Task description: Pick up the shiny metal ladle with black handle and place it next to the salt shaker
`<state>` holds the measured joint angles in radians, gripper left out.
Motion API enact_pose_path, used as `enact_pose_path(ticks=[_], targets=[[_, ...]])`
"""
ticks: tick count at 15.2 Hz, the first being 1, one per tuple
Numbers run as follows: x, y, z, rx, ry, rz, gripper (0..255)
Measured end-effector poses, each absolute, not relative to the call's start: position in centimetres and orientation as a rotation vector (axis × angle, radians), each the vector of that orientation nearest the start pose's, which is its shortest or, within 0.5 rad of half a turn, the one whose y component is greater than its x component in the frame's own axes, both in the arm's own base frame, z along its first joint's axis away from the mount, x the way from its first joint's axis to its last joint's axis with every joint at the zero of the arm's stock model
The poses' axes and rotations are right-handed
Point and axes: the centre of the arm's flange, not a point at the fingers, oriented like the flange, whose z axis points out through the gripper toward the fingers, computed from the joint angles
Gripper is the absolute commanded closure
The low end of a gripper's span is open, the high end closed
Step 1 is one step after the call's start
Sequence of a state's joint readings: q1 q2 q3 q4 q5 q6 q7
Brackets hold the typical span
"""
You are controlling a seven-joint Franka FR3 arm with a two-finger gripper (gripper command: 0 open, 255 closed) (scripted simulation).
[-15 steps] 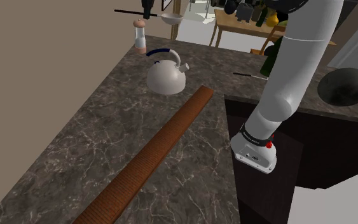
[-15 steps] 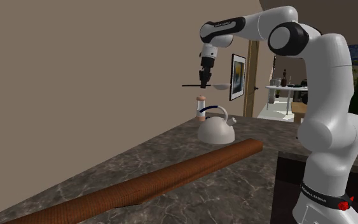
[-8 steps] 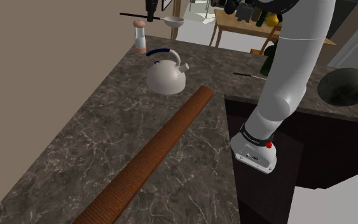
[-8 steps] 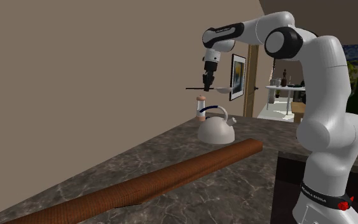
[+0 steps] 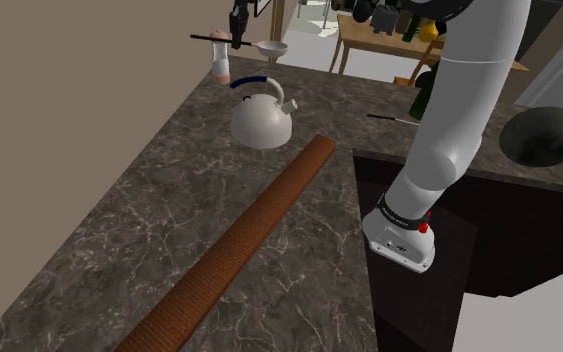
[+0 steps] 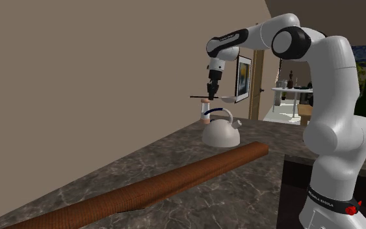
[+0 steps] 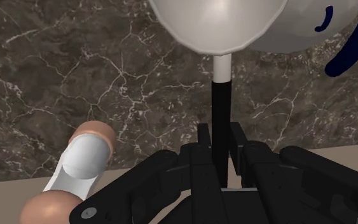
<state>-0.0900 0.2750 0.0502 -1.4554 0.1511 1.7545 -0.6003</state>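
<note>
With the gripper (image 7: 220, 137) clamped on the black handle of the ladle (image 7: 215, 22), held in the air over the salt shaker (image 7: 85, 162) and kettle (image 5: 262, 120), the descent should run level and end on bare surface (image 5: 149, 210) just beside the shaker.
</note>
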Motion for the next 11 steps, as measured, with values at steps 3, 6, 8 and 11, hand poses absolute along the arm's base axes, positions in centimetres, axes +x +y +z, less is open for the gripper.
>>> enact_pose_path(ticks=[3,6,8,11], targets=[[64.8,-1.7,51.6,-2.888,-0.787,-0.112,255],[64.9,-1.7,50.0,-2.888,-0.788,-0.112,255],[64.7,-1.8,49.0,-2.888,-0.787,-0.112,255],[64.7,-1.7,47.4,-2.888,-0.788,-0.112,255]])
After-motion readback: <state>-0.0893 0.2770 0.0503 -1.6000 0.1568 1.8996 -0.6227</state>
